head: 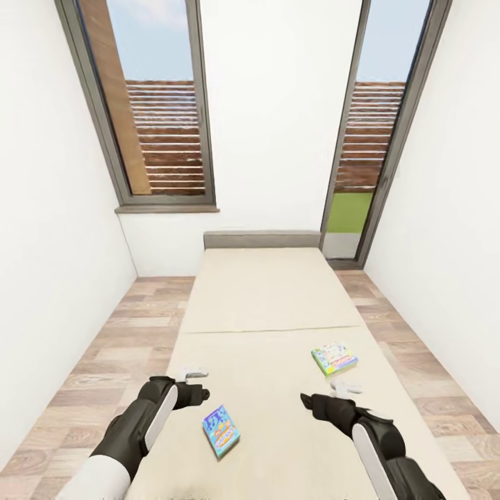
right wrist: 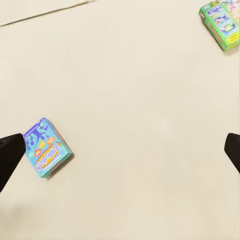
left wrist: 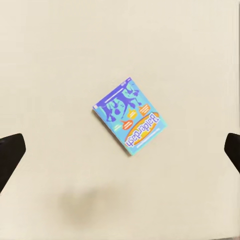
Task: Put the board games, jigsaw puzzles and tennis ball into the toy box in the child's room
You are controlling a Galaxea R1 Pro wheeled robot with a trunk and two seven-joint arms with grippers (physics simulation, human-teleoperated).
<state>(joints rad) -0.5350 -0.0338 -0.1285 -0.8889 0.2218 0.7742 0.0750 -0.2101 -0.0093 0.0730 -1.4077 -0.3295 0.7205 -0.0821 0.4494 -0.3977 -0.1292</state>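
Observation:
Two board games lie flat on the beige mattress of the bed [head: 271,298]. The blue one [head: 221,430] is near the foot end, between my two arms. It sits centred under the left wrist camera [left wrist: 129,116] and also appears in the right wrist view [right wrist: 47,147]. The green-white-red one [head: 334,358] lies further up on the right [right wrist: 221,24]. My left gripper [head: 191,376] hovers open above the mattress, left of the blue box; its dark fingers [left wrist: 10,152] are spread wide. My right gripper [head: 346,386] hovers open just short of the green box, holding nothing.
A short grey headboard [head: 262,239] stands against the white far wall between two tall grey-framed windows [head: 156,104]. Wood-plank floor [head: 125,333] runs along both sides of the bed, narrow between it and the white side walls.

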